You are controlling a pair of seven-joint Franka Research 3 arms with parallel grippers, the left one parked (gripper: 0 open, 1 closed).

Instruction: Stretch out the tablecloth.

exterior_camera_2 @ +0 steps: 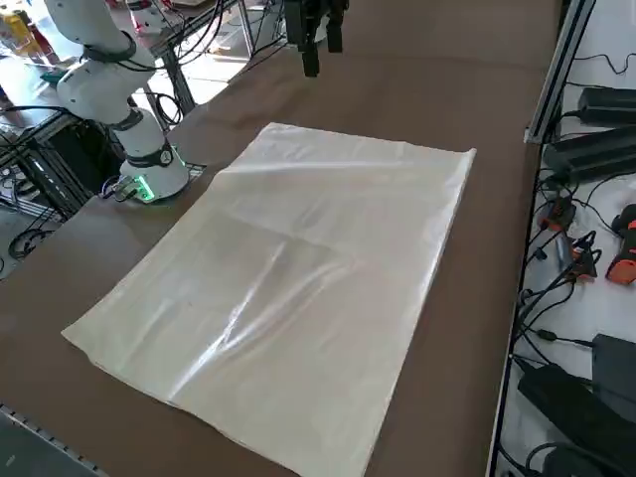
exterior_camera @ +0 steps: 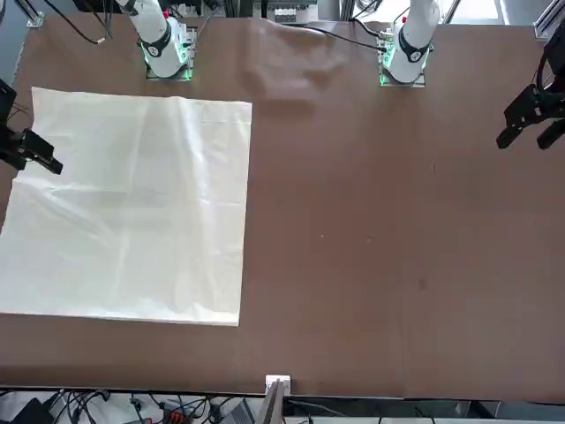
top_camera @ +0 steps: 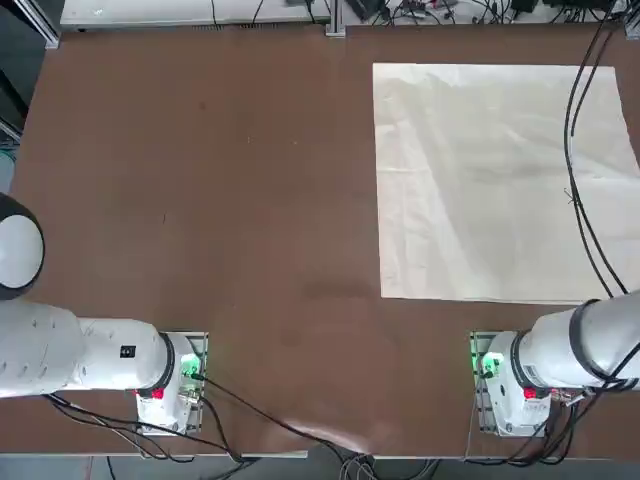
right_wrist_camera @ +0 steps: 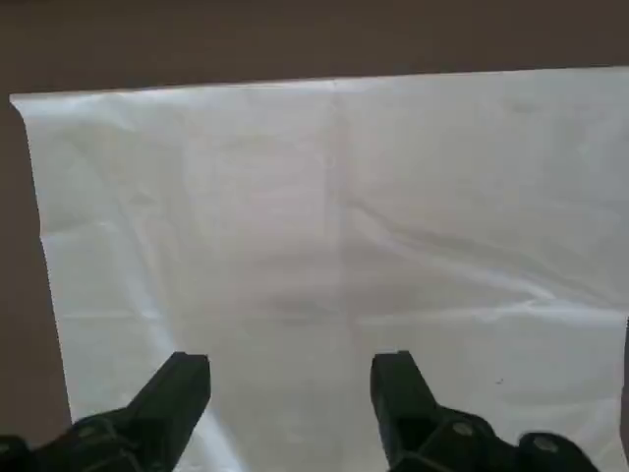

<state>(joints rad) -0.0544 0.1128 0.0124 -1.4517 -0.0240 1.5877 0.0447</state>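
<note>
The tablecloth (top_camera: 500, 180) is a plain cream-beige sheet lying spread flat on the right half of the brown table, with faint creases and straight edges. It fills the left part of the front view (exterior_camera: 132, 203) and the middle of the right side view (exterior_camera_2: 298, 278). My right gripper (exterior_camera: 26, 148) hangs in the air over the cloth, about midway between its left and right edges, clear of the fabric. In the wrist view the gripper (right_wrist_camera: 292, 364) is open, its two black fingers wide apart with nothing between them. Below it lie the tablecloth (right_wrist_camera: 334, 216) and one of its corners.
The bare brown tabletop (top_camera: 200, 200) stretches left of the cloth. My right arm's black cable (top_camera: 575, 150) hangs over the cloth's right part. The arm's base (top_camera: 510, 385) stands just behind the cloth's near edge. Power supplies and cables (exterior_camera_2: 596, 248) lie beyond the table's far rail.
</note>
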